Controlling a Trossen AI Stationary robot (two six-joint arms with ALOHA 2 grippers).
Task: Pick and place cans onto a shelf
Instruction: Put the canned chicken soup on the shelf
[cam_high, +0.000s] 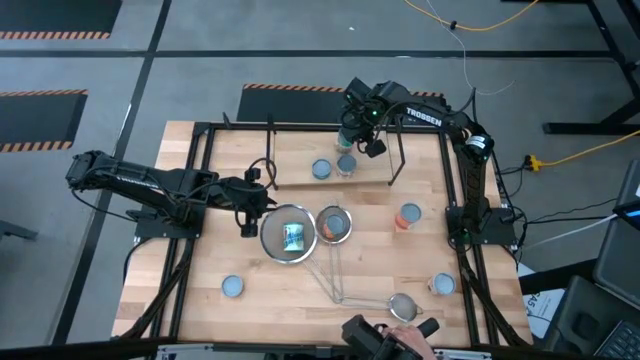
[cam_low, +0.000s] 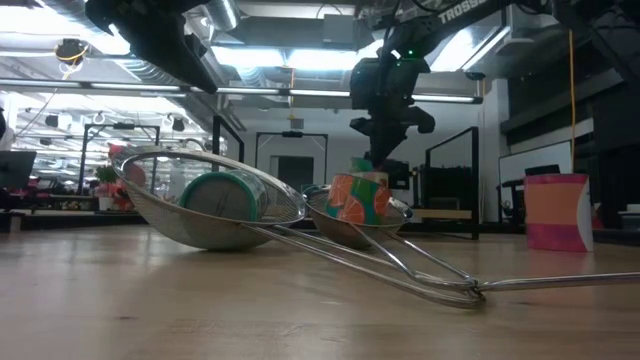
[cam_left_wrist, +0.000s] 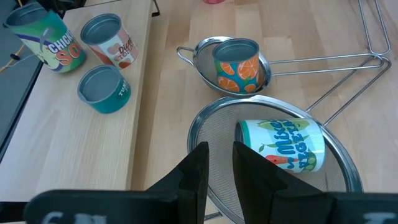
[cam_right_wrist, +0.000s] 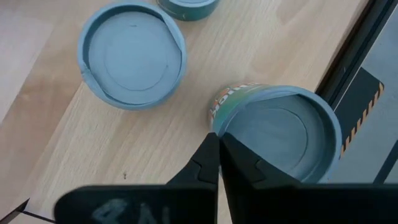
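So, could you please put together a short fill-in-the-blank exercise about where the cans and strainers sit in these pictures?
1. The green-labelled can inside the large round steel mesh strainer lies on its ____.
2. The can with orange-slice pictures stands upright in the ____ steel strainer.
3. The number of cans standing on the shelf's light wooden board in the left wrist view is ____.

Missing words: side; smaller; three

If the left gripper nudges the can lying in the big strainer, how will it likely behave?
The can lies on its side in the large strainer, so it would probably roll within the curved mesh rather than slide. The strainer itself may shift too, since it seems to rest loose on the table.
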